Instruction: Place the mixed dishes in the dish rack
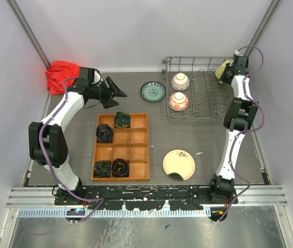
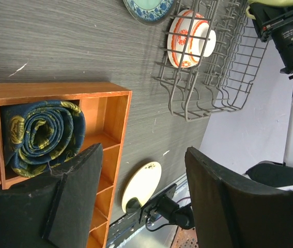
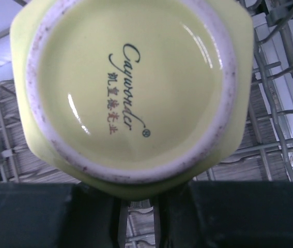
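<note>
The grey wood-grain surface (image 1: 208,135) carries all items. The large grey wire dish rack (image 1: 211,95) lies directly under the right pincer (image 3: 138,204), at the far right of the surface. The orange-brown wooden compartment tray (image 1: 130,144) lies on the near side of the left pincer (image 1: 116,92), just beside it.

The round cream plate with a dark mark (image 1: 179,164) lies flat on the surface, well apart from both pincers, on the near side of the rack. The red cloth (image 1: 61,75) is bunched behind the left pincer, at the far left corner. The small teal patterned plate (image 1: 153,91) lies flat on the surface just to the right of the left pincer, between it and the rack.

Two small patterned bowls, one white-and-red and one white-and-brown, stand in the rack's left part, to the left of the right pincer.

The right pincer is closed on the pale yellow mug (image 3: 130,88), held over the rack's far right corner; contact between mug and rack cannot be determined.

The left pincer stands wide apart and holds nothing. Four dark rolled cloths (image 1: 122,120) occupy tray compartments on its near side.
</note>
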Controlling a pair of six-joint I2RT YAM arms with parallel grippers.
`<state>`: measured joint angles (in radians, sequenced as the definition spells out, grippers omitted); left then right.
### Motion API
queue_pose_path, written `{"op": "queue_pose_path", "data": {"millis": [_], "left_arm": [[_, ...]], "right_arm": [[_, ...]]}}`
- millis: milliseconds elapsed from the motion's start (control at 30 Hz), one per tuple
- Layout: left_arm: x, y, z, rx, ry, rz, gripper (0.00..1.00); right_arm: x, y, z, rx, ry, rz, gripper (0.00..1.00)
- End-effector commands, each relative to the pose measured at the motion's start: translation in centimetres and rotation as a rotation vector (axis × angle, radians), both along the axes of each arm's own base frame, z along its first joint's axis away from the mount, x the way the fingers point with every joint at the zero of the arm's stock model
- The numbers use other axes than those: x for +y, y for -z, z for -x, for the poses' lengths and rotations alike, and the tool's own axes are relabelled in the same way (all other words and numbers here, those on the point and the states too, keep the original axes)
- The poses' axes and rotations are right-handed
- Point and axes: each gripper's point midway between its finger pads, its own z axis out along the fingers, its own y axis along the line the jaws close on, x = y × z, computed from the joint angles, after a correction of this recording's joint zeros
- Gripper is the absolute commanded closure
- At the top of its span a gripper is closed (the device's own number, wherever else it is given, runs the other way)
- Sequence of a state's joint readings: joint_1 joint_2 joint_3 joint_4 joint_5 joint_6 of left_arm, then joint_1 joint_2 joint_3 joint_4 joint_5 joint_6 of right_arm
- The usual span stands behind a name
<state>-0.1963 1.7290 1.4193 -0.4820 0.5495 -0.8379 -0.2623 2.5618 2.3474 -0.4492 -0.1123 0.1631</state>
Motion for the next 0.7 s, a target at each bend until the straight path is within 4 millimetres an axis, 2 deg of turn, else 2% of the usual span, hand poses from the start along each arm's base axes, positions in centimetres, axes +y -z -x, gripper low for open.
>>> {"op": "queue_pose_path", "data": {"millis": [0,267,567,667], "left_arm": [[0.1,0.0,-0.6,0.005,-0.004,-0.014,0.29],[0.0,0.4,-1.1,0.021,-0.015,-0.012,0.3],[-0.5,0.3,-1.4,0.022,-0.005,-0.012,0.31],[-0.5,0.3,-1.4,0.023,-0.004,-0.011,0.31]], "right_arm": [[-3.0,-7.8,-2.6,-0.212,0.029,0.108,0.99],[-5.0,-7.0,-2.0,-0.188,0.051,0.141,0.99],[-5.4,-6.0,-1.6,-0.152,0.043,0.174,0.99],[-5.2,-5.5,-1.5,-0.14,0.038,0.17,0.96]]}}
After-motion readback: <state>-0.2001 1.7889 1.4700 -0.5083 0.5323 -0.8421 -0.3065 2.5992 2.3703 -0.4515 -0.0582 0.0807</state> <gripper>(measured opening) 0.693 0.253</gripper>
